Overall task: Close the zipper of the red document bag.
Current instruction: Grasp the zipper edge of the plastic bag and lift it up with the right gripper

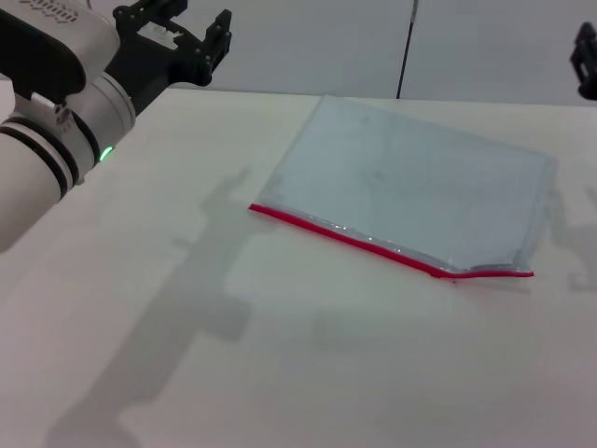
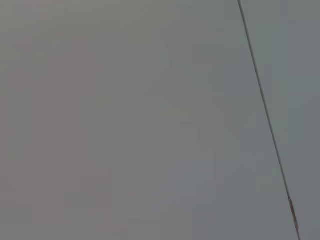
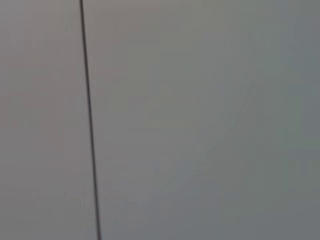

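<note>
The red document bag (image 1: 420, 182) lies flat on the white table (image 1: 187, 308), right of centre in the head view, a translucent pale blue-grey pouch. Its zipper (image 1: 373, 245) is the thin red strip along the near long edge, with a kink near its right end. My left gripper (image 1: 191, 37) hangs raised at the upper left, well away from the bag, its black fingers spread apart with nothing between them. Only a sliver of my right gripper (image 1: 585, 58) shows at the right edge, above the table. Both wrist views show only a plain grey wall with a dark line.
A thin dark vertical line (image 1: 407, 47) runs down the grey wall behind the table. The table's far edge passes just behind the bag. Shadows of both arms fall on the tabletop left and right of the bag.
</note>
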Controlling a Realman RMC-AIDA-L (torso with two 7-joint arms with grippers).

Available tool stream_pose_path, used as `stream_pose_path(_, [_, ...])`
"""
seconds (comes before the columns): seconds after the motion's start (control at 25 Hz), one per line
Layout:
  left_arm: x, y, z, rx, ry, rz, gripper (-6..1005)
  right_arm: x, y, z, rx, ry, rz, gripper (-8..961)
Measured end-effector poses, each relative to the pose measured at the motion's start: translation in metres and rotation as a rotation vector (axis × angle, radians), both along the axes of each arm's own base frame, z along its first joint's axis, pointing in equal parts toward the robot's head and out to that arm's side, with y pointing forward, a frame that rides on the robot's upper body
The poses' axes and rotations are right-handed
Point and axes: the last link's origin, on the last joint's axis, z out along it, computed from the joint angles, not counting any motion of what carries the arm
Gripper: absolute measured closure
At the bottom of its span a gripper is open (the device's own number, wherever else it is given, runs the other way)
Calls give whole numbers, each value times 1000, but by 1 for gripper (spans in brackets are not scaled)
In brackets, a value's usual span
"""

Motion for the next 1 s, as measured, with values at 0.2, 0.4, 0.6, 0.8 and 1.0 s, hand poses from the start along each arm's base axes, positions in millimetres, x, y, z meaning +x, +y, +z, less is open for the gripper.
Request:
stream_pose_path(0.2, [-1, 0, 1, 2, 1, 4, 477, -8, 2, -5, -155, -25, 22, 453])
stream_pose_path(0.4, [-4, 0, 2, 5, 2, 12, 477, -13, -5, -7, -348, -130, 53, 451])
stream_pose_path(0.6, [-4, 1, 3, 6, 5, 16, 477, -12, -14, -10, -553, -278, 108, 449])
stream_pose_path(0.8, [-4, 1, 2, 7, 11, 16, 477, -8, -25, -18, -678, -379, 153, 447])
stream_pose_path(1.0, [-5, 1, 3, 7, 14, 16, 477, 10, -36, -26, -791, -499, 136, 446])
